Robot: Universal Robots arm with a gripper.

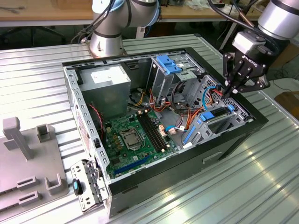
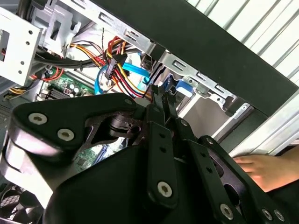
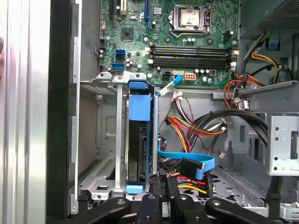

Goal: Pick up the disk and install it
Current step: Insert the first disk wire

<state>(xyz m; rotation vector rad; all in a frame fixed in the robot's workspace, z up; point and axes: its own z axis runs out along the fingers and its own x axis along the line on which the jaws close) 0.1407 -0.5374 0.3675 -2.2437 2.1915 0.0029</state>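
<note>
Tool (image 1: pixel 227 92) hanging over drive cage (image 3: pixel 100 140), at 2 o'clock from motherboard (image 1: pixel 135 135) in exterior view. Fingers (image 2: pixel 159 105) drawn together, likely gripping a cable.

Disk (image 3: pixel 139 140) standing on edge inside cage slot, blue rails riding between metal guides (probably why it is sitting so straight). Fingertips just beside it; contact hard to tell. Closed fingers likely holding cable beside disk.

Counting:
- one disk
- one tool
- one open case (image 1: pixel 168 177) lying on ribbed surface (image 1: pixel 243 186)
- one grey supply box (image 1: pixel 105 81)
- one person's hand (image 2: pixel 264 170) beyond case wall
</note>
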